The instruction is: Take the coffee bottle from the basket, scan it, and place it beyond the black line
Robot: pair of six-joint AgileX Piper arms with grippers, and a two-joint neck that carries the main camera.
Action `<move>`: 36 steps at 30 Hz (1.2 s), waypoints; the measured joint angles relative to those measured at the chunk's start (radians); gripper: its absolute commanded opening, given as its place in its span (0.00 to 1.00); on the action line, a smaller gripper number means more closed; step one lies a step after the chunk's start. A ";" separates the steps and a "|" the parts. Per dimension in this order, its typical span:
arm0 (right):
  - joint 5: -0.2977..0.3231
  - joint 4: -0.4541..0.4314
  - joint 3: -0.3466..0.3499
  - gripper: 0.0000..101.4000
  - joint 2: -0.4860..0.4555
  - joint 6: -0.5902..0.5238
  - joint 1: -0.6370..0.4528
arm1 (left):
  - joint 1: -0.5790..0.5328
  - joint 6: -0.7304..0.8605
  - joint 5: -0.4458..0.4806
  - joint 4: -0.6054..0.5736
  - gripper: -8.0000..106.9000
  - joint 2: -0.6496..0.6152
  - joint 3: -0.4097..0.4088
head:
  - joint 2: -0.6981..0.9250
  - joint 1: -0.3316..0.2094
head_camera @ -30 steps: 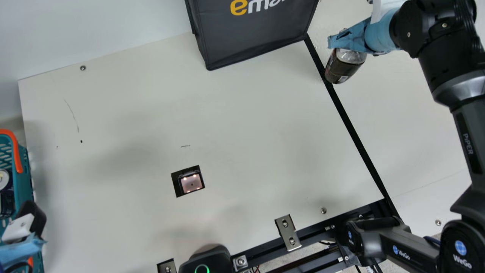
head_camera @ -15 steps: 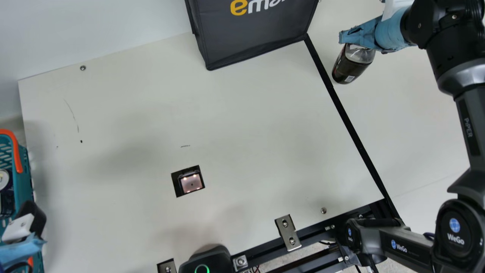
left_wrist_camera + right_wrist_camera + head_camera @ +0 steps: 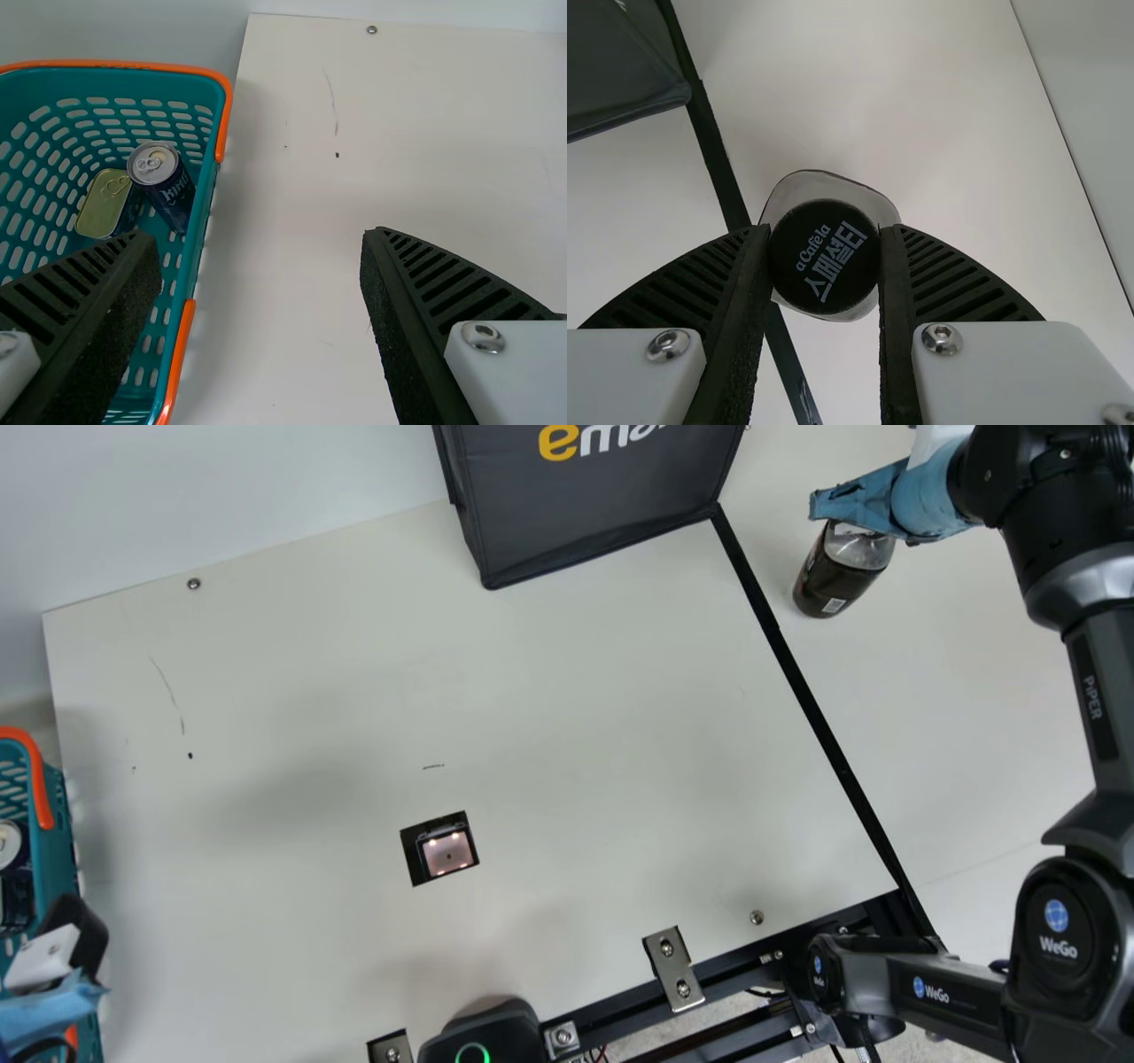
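Black-capped, the coffee bottle [image 3: 834, 577] is clamped at two o'clock beyond the black line [image 3: 826, 726] by the right gripper [image 3: 822, 506]; at eight, the left gripper [image 3: 55, 999] has its jaws spread.

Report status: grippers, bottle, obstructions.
Right gripper shut on coffee bottle, beyond black line. Left gripper open near basket. No obstruction seen around bottle.

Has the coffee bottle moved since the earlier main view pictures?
Yes. In the main view the coffee bottle has shifted right, away from the black line; it overlapped that line at first and now shows a gap from it.
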 measured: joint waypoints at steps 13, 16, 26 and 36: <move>-0.011 -0.013 -0.001 0.00 0.020 0.014 -0.007 | 0.000 0.000 0.000 0.000 0.85 0.000 0.000 | 0.002 0.000; -0.013 -0.017 -0.002 0.00 0.024 0.021 -0.008 | 0.000 0.000 0.000 0.000 0.85 0.000 0.000 | 0.002 -0.002; -0.018 -0.028 -0.010 0.00 0.039 0.038 -0.003 | 0.000 0.000 0.000 0.000 0.85 0.000 0.000 | 0.002 0.000; -0.023 -0.031 -0.006 0.33 0.042 0.050 0.009 | 0.000 0.000 0.000 0.000 0.85 0.000 0.000 | 0.002 0.000</move>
